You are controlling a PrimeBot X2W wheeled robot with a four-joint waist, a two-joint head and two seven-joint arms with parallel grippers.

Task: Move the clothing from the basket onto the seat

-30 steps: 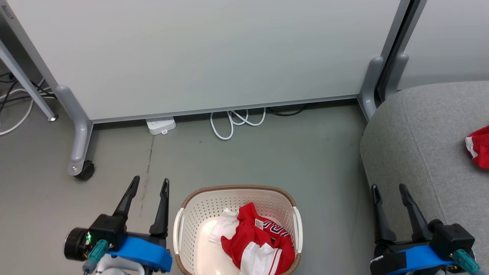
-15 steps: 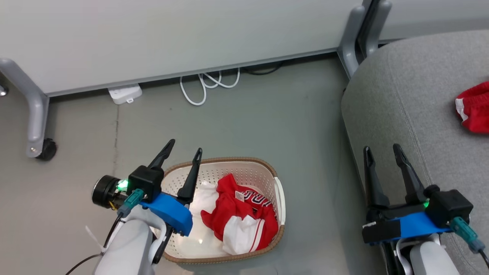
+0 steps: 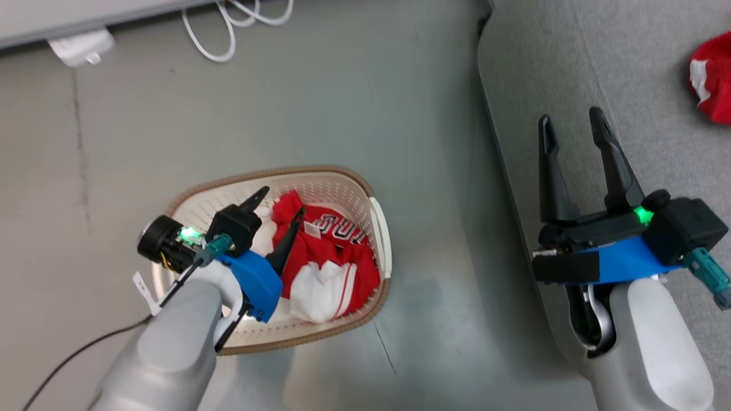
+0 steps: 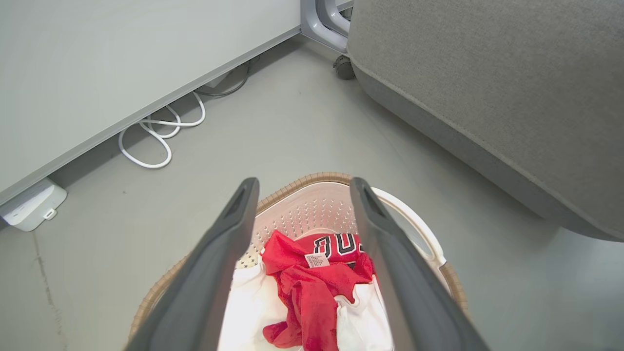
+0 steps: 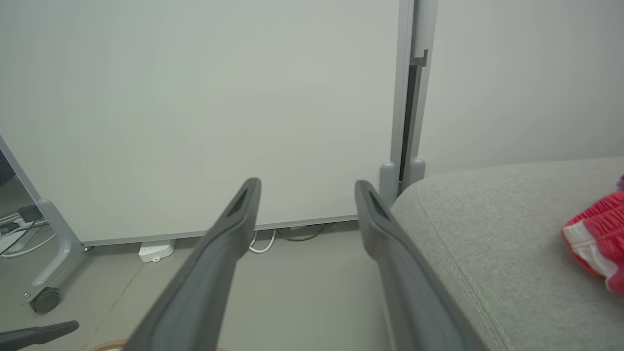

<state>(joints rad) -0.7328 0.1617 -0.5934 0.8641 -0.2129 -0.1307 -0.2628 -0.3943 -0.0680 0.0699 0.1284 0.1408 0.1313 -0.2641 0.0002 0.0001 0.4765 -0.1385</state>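
The cream basket with its brown rim stands on the floor. In it lies a crumpled red garment with white panels and white-and-black lettering. My left gripper hangs open just above the basket's near-left part, its fingertips over the garment's edge, holding nothing. In the left wrist view the garment lies between the open fingers. A second red garment with white trim lies on the grey seat at the right. My right gripper stands open over the seat's front edge, empty.
A white partition panel on wheeled grey legs stands behind the basket. A white power strip and a looped white cable lie on the floor at its base. Bare grey floor separates basket and seat.
The head camera has tilted down and turned, shifting the whole picture. My left gripper has moved from beside the basket to over it, above the red garment. The right gripper stays open by the seat.
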